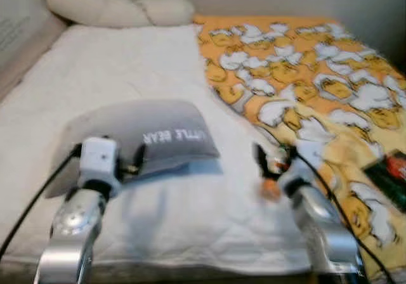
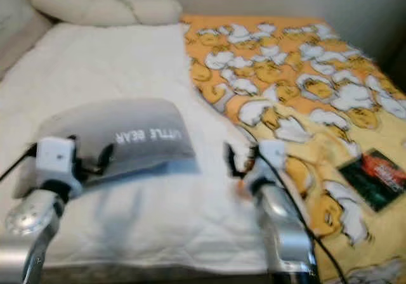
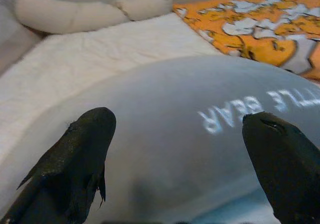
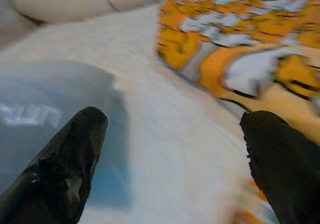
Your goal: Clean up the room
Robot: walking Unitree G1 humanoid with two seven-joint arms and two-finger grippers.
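Both end effectors spread: left [image 3: 175,164] over grey pillow [image 3: 165,134]; right [image 4: 170,159] beside it

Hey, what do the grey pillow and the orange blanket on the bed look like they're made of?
Pillow: seemingly smooth woven fabric, matte grey, with printed white lettering and soft, rounded edges. Blanket: probably soft fleece or cotton, matte, printed with a cartoon pattern and draping in folds; blur leaves the weave unclear.

Both eye views soft with motion blur. Left end effector [image 1: 127,163] fingers visible beside its wrist housing against the grey pillow [image 1: 143,138]. Dark green item [image 2: 374,177] on the duck blanket [image 1: 304,75]: too blurred to identify, cut by the frame edge in the left eye view. Right wrist view smeared; orange blob by the right end effector [image 1: 263,163] unreadable.
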